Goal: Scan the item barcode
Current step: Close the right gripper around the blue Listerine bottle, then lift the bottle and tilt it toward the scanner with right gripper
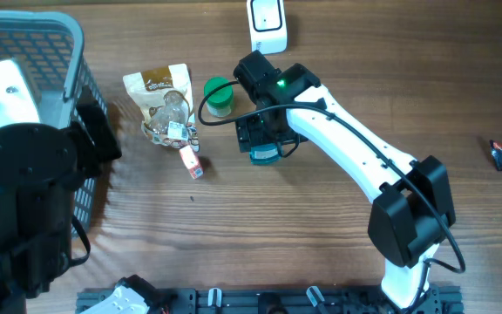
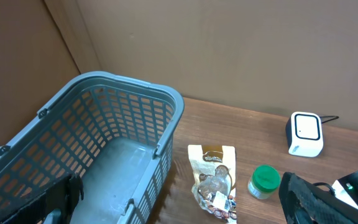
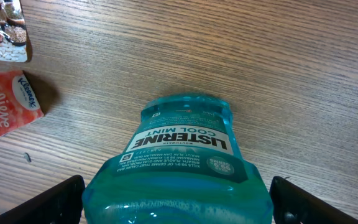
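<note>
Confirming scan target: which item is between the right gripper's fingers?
The teal Listerine bottle; the green-lidded jar, snack bag and red packet lie outside the right gripper.

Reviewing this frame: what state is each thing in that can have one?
mouthwash bottle, held between the right jaws, label facing the wrist camera.
right gripper, jaws wide, closed on the bottle's sides.
left gripper, jaws wide open, empty.
basket, upright.
green-lidded jar, upright, lid on.
snack pouch, lying flat.
scanner, standing, nothing held at it.
</note>
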You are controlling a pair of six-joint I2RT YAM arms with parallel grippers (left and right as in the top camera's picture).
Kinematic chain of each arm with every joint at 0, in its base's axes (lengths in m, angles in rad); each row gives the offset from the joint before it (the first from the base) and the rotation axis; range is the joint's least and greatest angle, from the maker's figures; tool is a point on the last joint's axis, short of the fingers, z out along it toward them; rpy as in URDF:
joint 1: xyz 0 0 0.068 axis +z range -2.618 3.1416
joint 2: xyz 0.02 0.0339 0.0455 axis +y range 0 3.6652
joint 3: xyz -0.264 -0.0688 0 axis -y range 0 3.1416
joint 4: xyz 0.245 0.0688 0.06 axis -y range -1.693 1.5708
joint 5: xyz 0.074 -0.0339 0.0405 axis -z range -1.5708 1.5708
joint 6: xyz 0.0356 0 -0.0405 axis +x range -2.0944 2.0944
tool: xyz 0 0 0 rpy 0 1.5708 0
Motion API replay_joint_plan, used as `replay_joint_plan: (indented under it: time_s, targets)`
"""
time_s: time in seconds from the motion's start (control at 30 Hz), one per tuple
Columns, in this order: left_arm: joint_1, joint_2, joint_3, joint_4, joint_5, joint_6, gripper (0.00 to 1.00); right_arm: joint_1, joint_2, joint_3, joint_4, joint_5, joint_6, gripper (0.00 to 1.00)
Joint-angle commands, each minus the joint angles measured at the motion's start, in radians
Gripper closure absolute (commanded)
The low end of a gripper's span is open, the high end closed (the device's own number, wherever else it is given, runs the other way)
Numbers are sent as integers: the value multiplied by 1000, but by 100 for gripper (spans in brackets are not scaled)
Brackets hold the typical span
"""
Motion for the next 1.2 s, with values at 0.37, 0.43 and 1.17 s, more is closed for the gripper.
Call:
replay_joint_plan:
  time_s: [0.37, 0.43, 1.17]
  targets:
    - [3, -2, -5, -5, -16, -17, 0, 3, 21, -30, 5, 0, -60, 13]
    - [3, -2, -5, -5, -17, -17, 0, 3, 22, -31, 5, 0, -66, 16]
    - [3, -2, -5, -5, -17, -17, 0, -4, 71, 39, -82, -112, -92, 38]
